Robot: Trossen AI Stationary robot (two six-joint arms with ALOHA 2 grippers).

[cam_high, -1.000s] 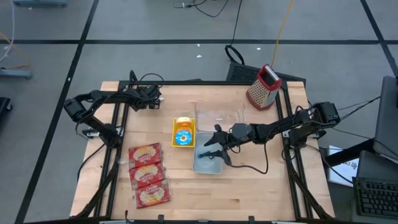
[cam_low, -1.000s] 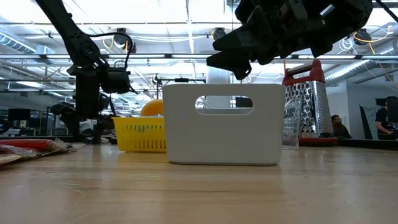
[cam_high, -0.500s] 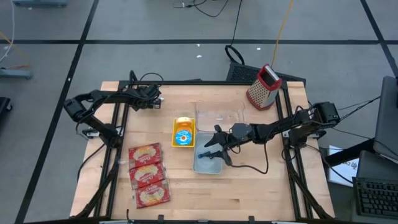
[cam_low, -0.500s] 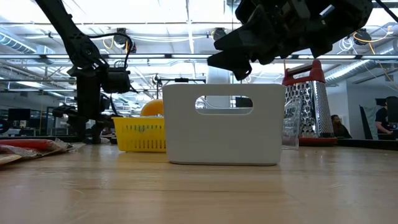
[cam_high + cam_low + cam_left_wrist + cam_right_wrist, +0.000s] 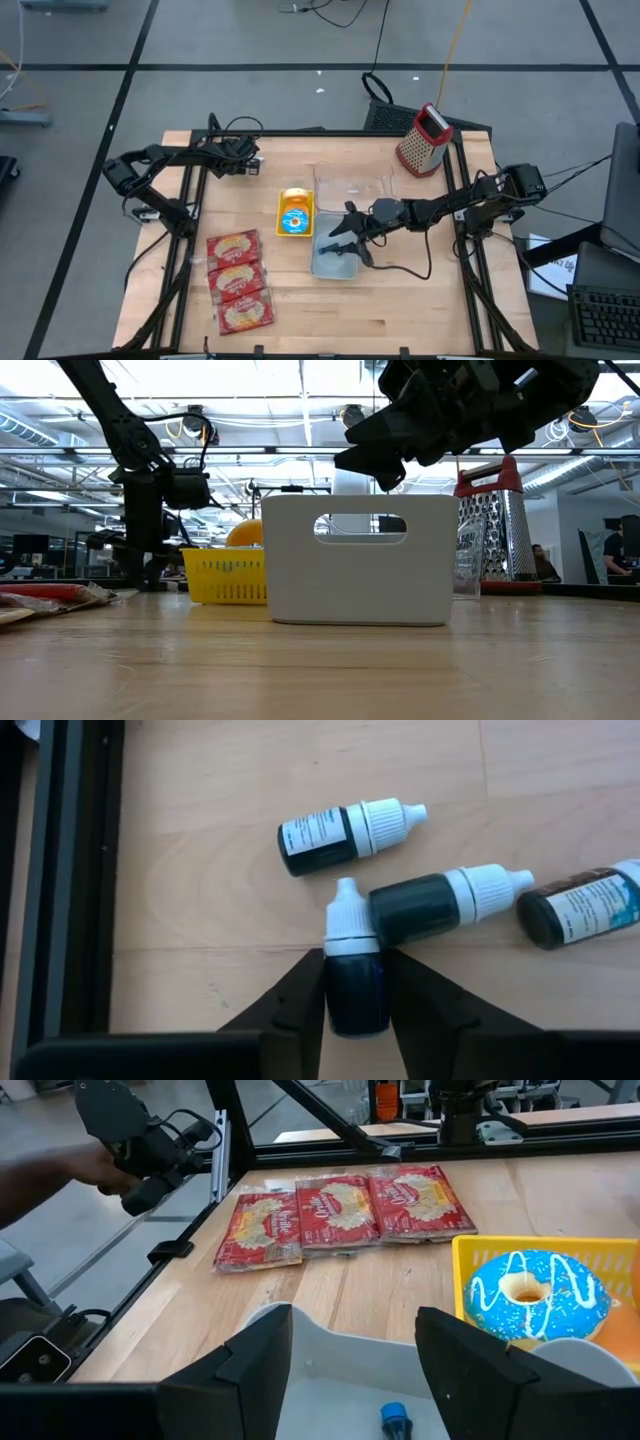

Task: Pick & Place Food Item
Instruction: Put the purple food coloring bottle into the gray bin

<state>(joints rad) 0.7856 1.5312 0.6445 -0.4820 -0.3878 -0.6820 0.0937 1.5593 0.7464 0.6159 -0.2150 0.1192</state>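
Left gripper (image 5: 355, 982) has just closed around 1 dropper bottle (image 5: 352, 960); lift likely next. Right gripper (image 5: 352, 1342) hangs open over white bin (image 5: 333, 262), blue-capped item already inside.

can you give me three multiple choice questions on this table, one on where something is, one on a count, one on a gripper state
1. Where is the blue-iced donut?
A. in the yellow basket
B. in the white bin
C. on the grater

2. How many red snack packets lie in a row on the table?
A. two
B. three
C. five

3. What is the left gripper doing?
A. hanging with nothing between its fingers
B. gripping a snack packet
C. fingers on either side of a dark dropper bottle

Answers: 1 A, the right wrist view shows the donut inside yellow walls. 2 B, the high view shows three packets side by side. 3 C, the left wrist view shows the bottle between the two fingers.
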